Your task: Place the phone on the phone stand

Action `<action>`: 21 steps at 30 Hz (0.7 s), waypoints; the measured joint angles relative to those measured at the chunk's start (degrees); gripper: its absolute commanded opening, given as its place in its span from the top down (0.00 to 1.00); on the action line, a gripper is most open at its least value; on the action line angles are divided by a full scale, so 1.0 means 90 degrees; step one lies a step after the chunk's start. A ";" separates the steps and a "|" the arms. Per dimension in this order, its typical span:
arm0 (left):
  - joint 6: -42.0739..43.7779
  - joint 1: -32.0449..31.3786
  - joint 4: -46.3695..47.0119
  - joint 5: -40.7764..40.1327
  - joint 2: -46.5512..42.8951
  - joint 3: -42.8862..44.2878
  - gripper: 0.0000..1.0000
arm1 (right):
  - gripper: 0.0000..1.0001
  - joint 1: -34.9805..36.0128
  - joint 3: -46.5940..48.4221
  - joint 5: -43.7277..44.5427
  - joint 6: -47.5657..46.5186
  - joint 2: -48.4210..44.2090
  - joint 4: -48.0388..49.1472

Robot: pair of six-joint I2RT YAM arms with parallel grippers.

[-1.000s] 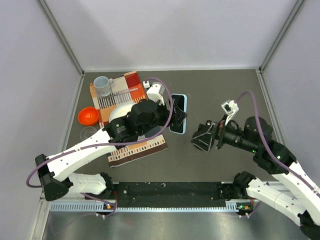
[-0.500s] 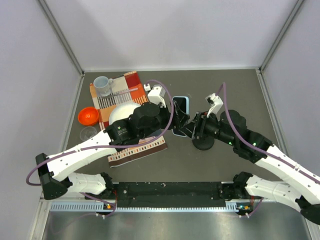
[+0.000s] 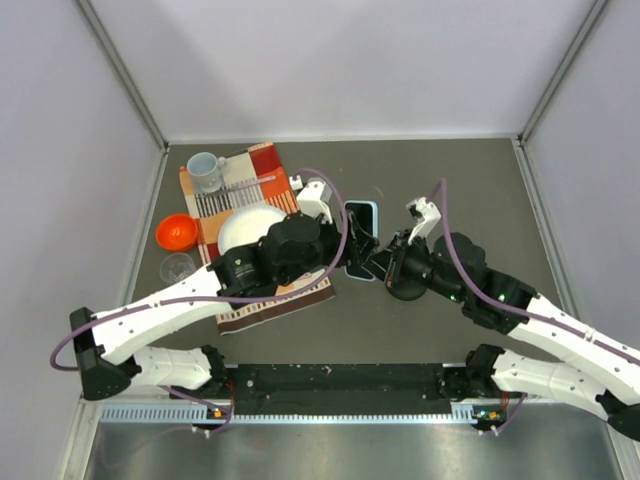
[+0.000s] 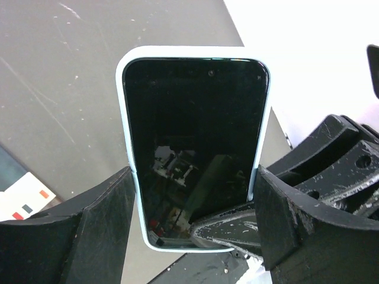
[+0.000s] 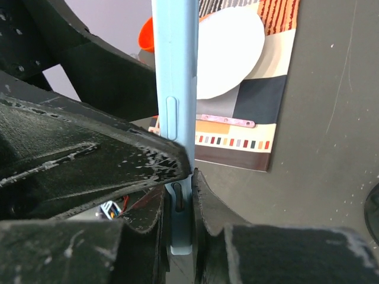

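Looks like a hand-over: clamping the phone (image 4: 195,136) across its long edges with the left gripper (image 4: 195,220), pinching its lower end front-to-back with the right gripper (image 5: 181,220), apparently clear of the table (image 3: 480,200), screen facing the left wrist, just beside the phone stand (image 3: 402,291) for a short carry. Reaching long and diagonal from the left base, folding inward from the right, to meet wrist to wrist near mid-table.
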 measured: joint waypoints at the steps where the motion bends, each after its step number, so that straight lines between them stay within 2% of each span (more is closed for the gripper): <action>1: 0.0002 -0.0010 0.0034 0.0039 -0.0044 -0.0053 0.22 | 1.00 0.0017 -0.0073 -0.0029 -0.0024 -0.0083 0.0019; 4: 0.0153 -0.0015 0.0493 0.0561 -0.0529 -0.0597 0.18 | 1.00 0.0041 -0.0352 -0.0187 -0.0143 -0.0522 0.0017; 7: 0.0321 0.0046 0.0991 0.1265 -0.1542 -0.1202 0.16 | 1.00 -0.0029 -0.0651 -0.0182 -0.0265 -0.1229 -0.0160; 10: 0.0510 0.0070 0.1498 0.1894 -0.2484 -0.1355 0.15 | 1.00 -0.0032 -0.0959 -0.0311 -0.0408 -0.1984 -0.0248; 13: 0.0721 0.0070 0.2004 0.2487 -0.3016 -0.1421 0.16 | 1.00 -0.0032 -0.1287 -0.0729 -0.0593 -0.2895 -0.0338; 15: 0.0835 0.0070 0.2312 0.2963 -0.3133 -0.1486 0.16 | 1.00 -0.0032 -0.1377 -0.1059 -0.0680 -0.3351 -0.0359; 17: 0.0843 0.0070 0.2620 0.3449 -0.3019 -0.1647 0.11 | 1.00 -0.0032 -0.1396 -0.1399 -0.0750 -0.3718 -0.0338; 18: 0.0818 0.0070 0.2781 0.3674 -0.2919 -0.1756 0.03 | 1.00 -0.0032 -0.1396 -0.1549 -0.0770 -0.3835 -0.0287; 21: 0.0622 0.0070 0.3354 0.4274 -0.2426 -0.2123 0.02 | 1.00 -0.0032 -0.1396 -0.1814 -0.0816 -0.3976 -0.0194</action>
